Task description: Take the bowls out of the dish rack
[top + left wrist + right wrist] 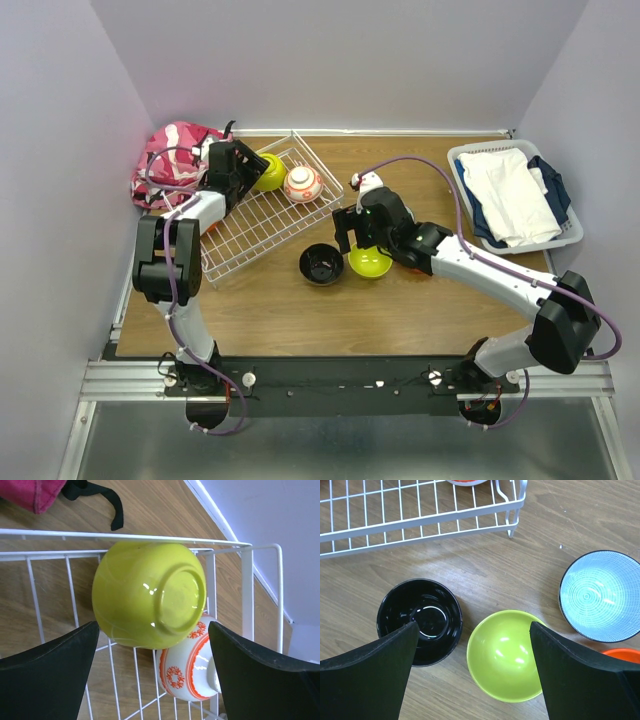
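White dish rack (250, 225) is sitting left on the surface (300, 320), holding an overturned lime-green bowl (150, 595) and a red-patterned white bowl (185, 675). Beside it, black bowl (420, 620), second lime-green bowl (505, 655) and teal bowl (600, 594) are resting upright. Left gripper (245, 172) and right gripper (358, 240) are hovering, jaws wide open, empty.

Orange bowl (626, 654) mostly cut off

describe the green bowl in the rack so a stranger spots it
The white wire dish rack sits left on the table. At its far end a lime-green bowl lies tipped over beside a red-patterned white bowl, the rack's only green one.
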`<state>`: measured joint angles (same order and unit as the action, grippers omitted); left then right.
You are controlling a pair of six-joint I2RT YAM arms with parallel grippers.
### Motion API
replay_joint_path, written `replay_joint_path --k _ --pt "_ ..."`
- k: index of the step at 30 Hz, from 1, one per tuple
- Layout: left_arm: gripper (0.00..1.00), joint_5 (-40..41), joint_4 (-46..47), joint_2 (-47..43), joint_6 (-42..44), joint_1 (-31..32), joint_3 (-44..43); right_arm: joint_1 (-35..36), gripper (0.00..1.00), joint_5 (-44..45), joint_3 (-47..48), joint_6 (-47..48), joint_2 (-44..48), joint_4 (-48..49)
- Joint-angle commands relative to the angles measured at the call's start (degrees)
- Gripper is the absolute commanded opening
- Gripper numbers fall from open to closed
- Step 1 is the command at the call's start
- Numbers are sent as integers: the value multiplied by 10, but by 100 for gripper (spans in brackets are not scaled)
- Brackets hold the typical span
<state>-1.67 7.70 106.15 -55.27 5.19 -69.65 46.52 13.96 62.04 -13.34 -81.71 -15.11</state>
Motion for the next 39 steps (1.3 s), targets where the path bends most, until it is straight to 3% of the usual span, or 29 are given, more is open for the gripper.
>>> replay_joint_path --k 1,23,26,34,39 --pt "99 43 28 16 -13 -8 17 4 99 18 -11 10 13 -12" --pt "96 20 79 79 -34 -11 13 4 99 9 -15 17 5 -22" --pt "88 20 76 70 -27 -11 15 5 99 9 -13 16 3 -24" --pt "58 26 64 22 4 -16 34 4 98 1 -10 10 5 -28" --pt "49 26 52 -8 34 -17 41 4 98 -4 -7 2 8 -29"
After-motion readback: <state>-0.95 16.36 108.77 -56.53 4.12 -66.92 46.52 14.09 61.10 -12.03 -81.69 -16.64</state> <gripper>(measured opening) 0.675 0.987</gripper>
